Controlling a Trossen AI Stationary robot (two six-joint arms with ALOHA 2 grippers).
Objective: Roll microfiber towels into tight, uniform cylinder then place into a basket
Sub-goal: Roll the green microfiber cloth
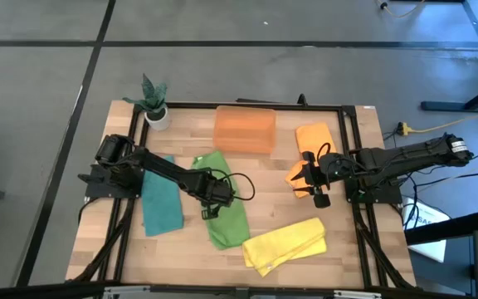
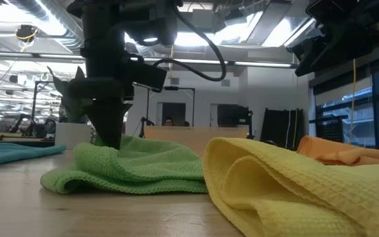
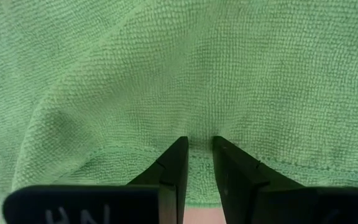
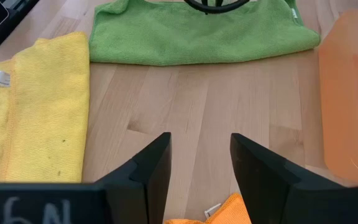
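The left hand is down on the green towel in the middle of the wooden counter, its fingers parted by a narrow gap with their tips pressed into the cloth near a hemmed edge, nothing pinched between them; the teal towel lies flat just beside the green one, under the left arm. The right hand hangs above the counter with its fingers spread and nothing between them, over the edge of an orange towel; the yellow towel lies folded at the near side, and the translucent orange basket sits at the far edge, near a small potted plant.
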